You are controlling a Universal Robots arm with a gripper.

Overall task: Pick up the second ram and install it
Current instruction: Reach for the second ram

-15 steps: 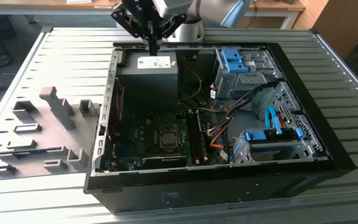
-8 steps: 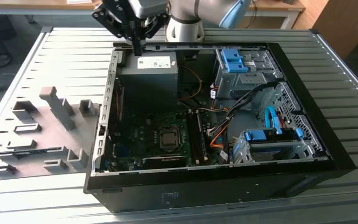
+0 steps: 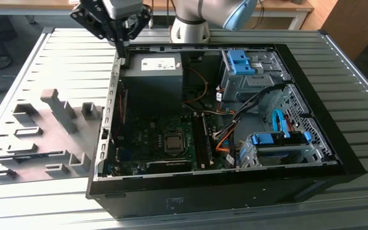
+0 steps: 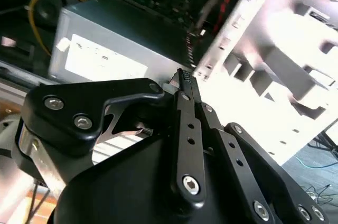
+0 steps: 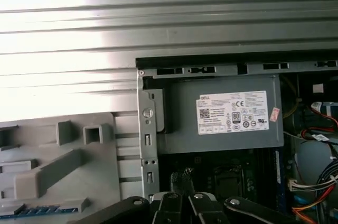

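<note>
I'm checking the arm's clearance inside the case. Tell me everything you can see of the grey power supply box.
The power supply is a grey metal box with a pale label on its upturned face. It lies flat in a corner of the open computer case, against its metal wall, next to the motherboard. The gripper, shut and empty, hangs over the case edge beside it.

table point(image 3: 337, 52) — ribbed shiny metal | fixture point(image 3: 50, 139) — matt plastic | fingers point(image 4: 186, 89) matt black

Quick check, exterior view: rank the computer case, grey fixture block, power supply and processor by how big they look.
Largest to smallest:
1. computer case
2. grey fixture block
3. power supply
4. processor
None look close enough to tie.
</note>
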